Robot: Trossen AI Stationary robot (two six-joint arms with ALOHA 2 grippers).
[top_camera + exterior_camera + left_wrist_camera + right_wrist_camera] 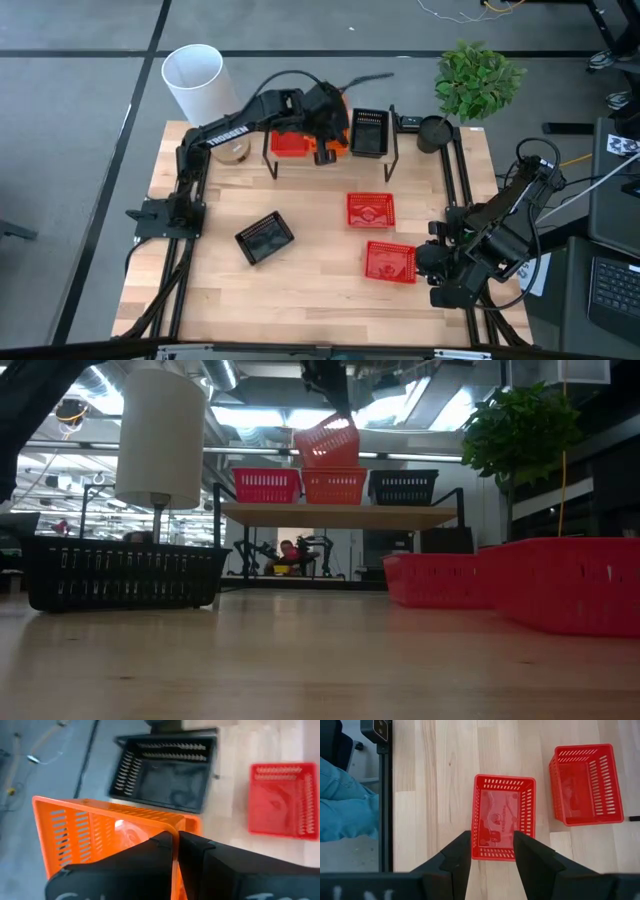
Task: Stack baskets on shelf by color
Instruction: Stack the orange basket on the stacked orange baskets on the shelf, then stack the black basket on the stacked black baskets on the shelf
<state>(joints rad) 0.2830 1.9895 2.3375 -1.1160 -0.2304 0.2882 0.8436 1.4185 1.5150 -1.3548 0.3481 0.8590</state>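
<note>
Baskets at the shelf, as we see them

On the shelf (340, 514) we count a red basket (266, 485), an orange one (334, 486) and a black one (403, 487); another orange basket (327, 442) hangs tilted above. Two red baskets (370, 210) (390, 261) and a black basket (264, 238) lie on the table.

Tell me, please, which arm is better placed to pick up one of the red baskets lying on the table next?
The right. Its open gripper hovers directly over a red basket on the table, with the second red basket nearby. The left gripper is busy, shut on an orange basket above the shelf.
</note>
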